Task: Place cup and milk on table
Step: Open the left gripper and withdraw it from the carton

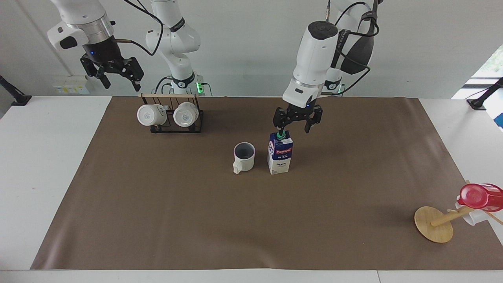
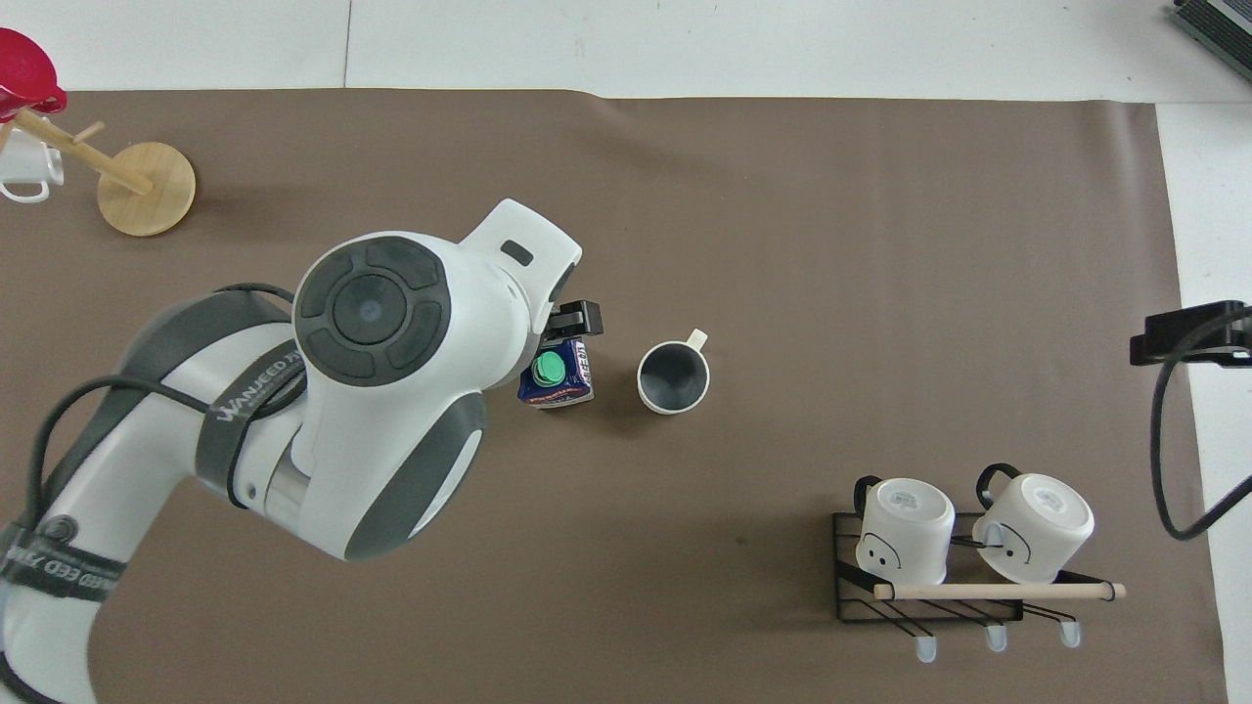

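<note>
The cream-white cup (image 1: pixel 244 156) stands upright on the brown sheet of the table (image 1: pixel 157 204), its handle pointing away from the robots. The blue and white milk carton (image 1: pixel 279 154) with a green cap stands upright beside it, toward the left arm's end. My left gripper (image 1: pixel 294 127) is open and empty, just above the carton's top and clear of it. In the overhead view the cup (image 2: pixel 673 376) and the milk (image 2: pixel 558 376) stand side by side, the left arm partly over the carton. My right gripper (image 1: pixel 119 80) is open and waits high over the table's end on the right arm's side.
A black wire rack (image 1: pixel 177 125) holding two white mugs (image 1: pixel 151 114) stands near the right arm's base. An upright wooden mug tree (image 1: pixel 433 224) with a red cup (image 1: pixel 481 196) stands at the left arm's end, far from the robots.
</note>
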